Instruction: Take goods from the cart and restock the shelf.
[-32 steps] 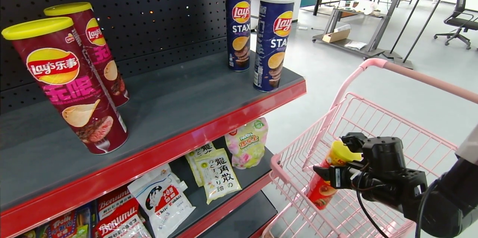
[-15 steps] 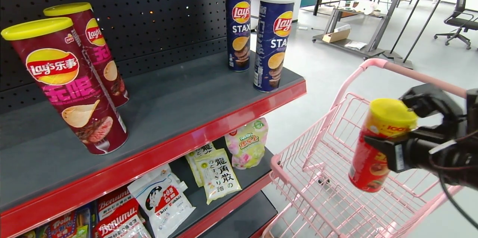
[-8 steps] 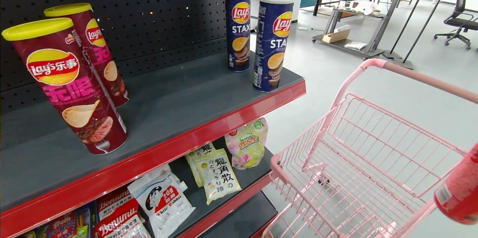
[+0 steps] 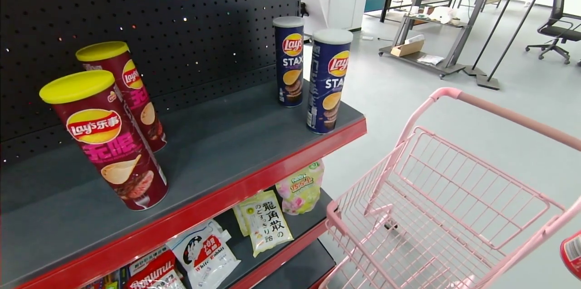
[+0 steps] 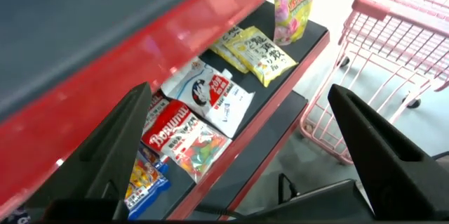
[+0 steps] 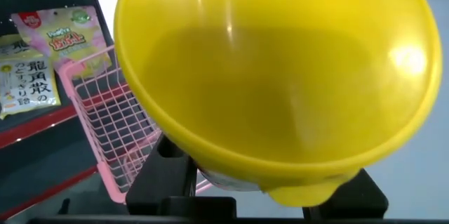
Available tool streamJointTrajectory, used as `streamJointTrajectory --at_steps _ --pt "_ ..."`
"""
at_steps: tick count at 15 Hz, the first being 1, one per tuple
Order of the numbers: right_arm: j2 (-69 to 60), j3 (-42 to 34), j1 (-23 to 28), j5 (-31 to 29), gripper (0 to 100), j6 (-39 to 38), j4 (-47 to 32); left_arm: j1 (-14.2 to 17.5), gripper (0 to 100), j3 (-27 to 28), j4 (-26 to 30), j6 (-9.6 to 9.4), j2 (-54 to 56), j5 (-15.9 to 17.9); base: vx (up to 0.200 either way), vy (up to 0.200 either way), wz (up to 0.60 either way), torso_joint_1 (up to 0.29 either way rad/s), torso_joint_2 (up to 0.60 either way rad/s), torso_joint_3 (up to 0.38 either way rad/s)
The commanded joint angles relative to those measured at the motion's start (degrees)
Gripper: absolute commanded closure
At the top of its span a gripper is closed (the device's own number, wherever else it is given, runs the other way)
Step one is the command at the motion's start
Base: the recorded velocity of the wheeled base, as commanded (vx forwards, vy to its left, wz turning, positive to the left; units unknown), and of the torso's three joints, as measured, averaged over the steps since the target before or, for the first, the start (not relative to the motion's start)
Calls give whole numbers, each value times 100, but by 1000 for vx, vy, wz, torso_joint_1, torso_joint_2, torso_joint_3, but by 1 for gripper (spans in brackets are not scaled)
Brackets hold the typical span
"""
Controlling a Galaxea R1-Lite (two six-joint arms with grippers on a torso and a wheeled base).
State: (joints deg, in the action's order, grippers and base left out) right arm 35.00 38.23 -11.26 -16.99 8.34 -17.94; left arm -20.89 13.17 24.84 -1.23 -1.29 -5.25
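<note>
**Colleague:** Where is the red can?

**Operator:** I see the red can [image 4: 573,252] at the low right edge of the head view. It is in the air just beside the rim of the pink cart [image 4: 442,93] and well apart from the shelf [image 4: 227,144]. In the right wrist view its yellow lid [image 6: 273,76] faces the camera, close up.

**Colleague:** And the end effectors?

**Operator:** My right end effector [image 6: 256,196] is clamped on the red can, and its black body shows under the lid. My left end effector [image 5: 238,147] holds nothing, with its dark fingers [image 5: 116,147] spread wide apart. Between them I see the shelf's red front edge, the lower shelf and a corner of the cart.

**Colleague:** What stands on the shelf?

**Operator:** Two maroon cans [image 4: 109,130] with yellow lids stand upright at the left, one behind the other. Two blue cans [image 4: 327,80] stand upright at the right, and the nearer one is just at the front edge. A bare stretch of shelf lies between the two pairs. Snack bags [image 4: 265,221] lie on the lower shelf beneath.
</note>
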Motion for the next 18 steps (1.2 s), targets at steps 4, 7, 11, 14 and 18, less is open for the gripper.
streamJointTrajectory --at_steps 4,7,11,14,18 --pt "33 0 1 12 100 1 -7 -2 0 2 3 -9 -3 7 0 0 0 207 -510 -312" --pt "139 0 1 21 100 1 10 -2 0 -7 3 -17 -3 7 0 0 0 163 -382 -225" --pt "297 0 -7 82 100 1 54 -11 0 2 -6 -105 -38 33 0 0 0 161 -368 -213" --pt "402 0 1 100 100 -8 54 -11 0 -7 -6 -97 -29 33 0 0 0 157 -362 -201" --pt "525 0 1 100 100 -8 63 -11 0 -7 -6 -97 -29 33 0 0 0 127 -290 -157"
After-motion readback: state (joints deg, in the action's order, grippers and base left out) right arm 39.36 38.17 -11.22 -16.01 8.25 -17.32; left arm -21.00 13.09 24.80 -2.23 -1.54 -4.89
